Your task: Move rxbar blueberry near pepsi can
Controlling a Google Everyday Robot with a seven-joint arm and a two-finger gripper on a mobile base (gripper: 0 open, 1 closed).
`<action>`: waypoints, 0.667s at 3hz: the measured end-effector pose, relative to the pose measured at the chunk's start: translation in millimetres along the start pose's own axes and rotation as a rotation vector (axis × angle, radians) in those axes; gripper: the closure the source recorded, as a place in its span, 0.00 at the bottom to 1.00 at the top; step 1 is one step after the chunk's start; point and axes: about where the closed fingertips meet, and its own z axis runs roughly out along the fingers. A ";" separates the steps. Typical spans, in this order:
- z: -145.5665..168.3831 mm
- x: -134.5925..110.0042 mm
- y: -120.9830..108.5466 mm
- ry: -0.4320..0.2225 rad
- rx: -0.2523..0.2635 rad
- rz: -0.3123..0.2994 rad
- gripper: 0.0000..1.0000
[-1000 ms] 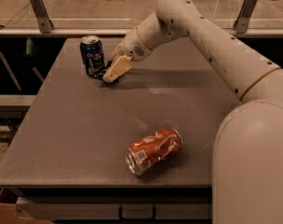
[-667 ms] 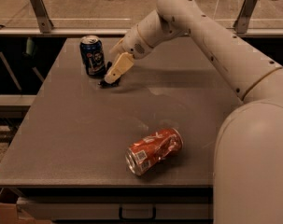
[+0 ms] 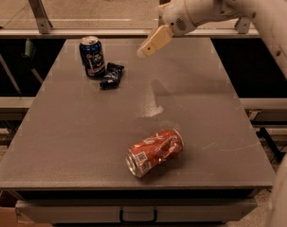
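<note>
camera view, left to right: metal bracket [image 3: 39, 11] stands upright on the rail behind the table's [image 3: 204, 108] far-left corner. pepsi can [image 3: 92, 56] is upright on the far-left part of the grey top, logo facing the camera, silver top visible. rxbar blueberry [image 3: 112, 74] lies flat on the table just beside the can, at its right and slightly nearer the camera; wrapper is crinkled, and its left edge looks to be touching the can's base or a hair off, can't tell which. gripper [image 3: 144, 50] hangs in the air over the far-middle of the table, right of the bar and well apart from it, beige tip angled down-left toward the can and bar. jaw state: can't tell whether released or clenched, they read as one beige wedge from this angle. crushed orange-red can [image 3: 155, 152] lies on its side near the front-middle of the table, open end toward the lower left, well apart from the pepsi can and the bar. pale smear [image 3: 155, 110] on the surface between the gripper and the crushed can. white arm [image 3: 214, 4] comes in from the upper right, running along the right edge.
</note>
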 end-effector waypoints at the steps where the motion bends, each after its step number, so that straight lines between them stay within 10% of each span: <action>1: -93.0 -6.1 -25.0 -0.065 0.178 -0.008 0.00; 2: -104.3 2.5 -27.5 -0.061 0.197 0.003 0.00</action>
